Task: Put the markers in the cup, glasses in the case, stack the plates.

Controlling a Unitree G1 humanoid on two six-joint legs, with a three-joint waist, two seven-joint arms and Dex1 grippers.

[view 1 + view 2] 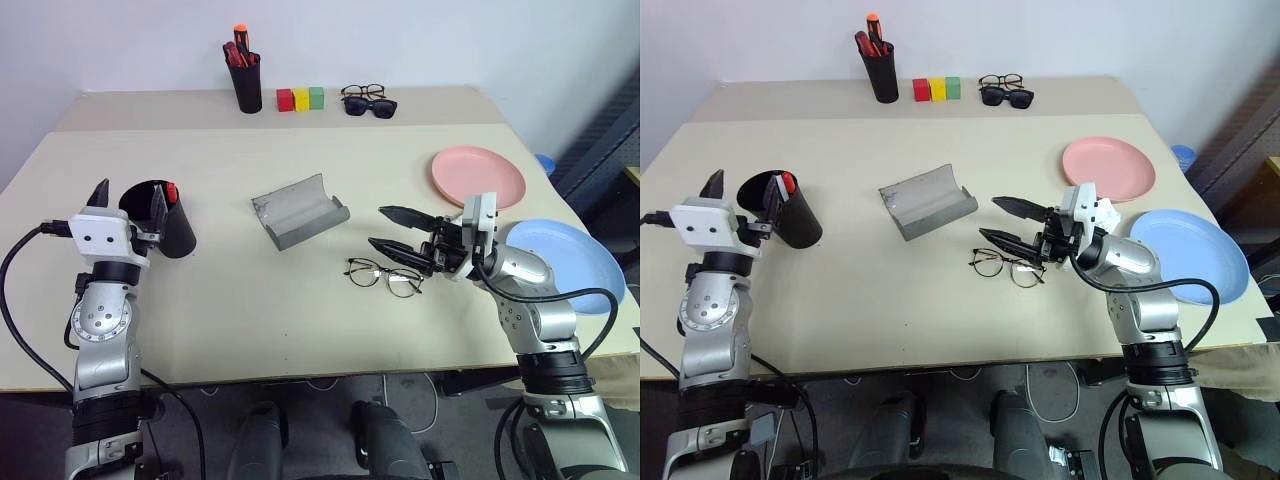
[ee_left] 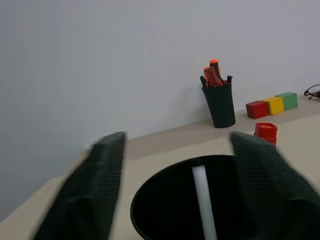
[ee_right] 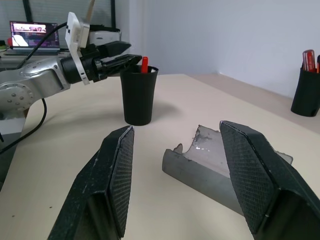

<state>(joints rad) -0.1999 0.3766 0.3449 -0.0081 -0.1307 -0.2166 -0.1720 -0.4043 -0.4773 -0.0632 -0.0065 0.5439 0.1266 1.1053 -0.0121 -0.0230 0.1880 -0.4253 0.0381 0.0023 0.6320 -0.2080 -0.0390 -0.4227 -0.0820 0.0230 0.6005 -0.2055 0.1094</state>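
Observation:
My left gripper [image 1: 130, 195] stands open at the rim of the black cup [image 1: 170, 232] on the table's left. One marker [image 2: 203, 200] with a white barrel and another with a red cap [image 1: 171, 190] lean inside the cup, free of the fingers. My right gripper [image 1: 377, 227] is open, pointing left, just above the wire-framed glasses [image 1: 385, 277], which lie flat on the table. The grey case [image 1: 298, 210] lies open in the middle. At the right, the pink plate [image 1: 478, 176] and the blue plate [image 1: 570, 262] lie side by side, apart.
A tall black pen pot [image 1: 245, 85] with red and orange pens stands at the back. Beside it are red, yellow and green blocks [image 1: 300, 98], then dark sunglasses [image 1: 370, 106] and another pair of glasses. The blue plate overhangs the table's right edge.

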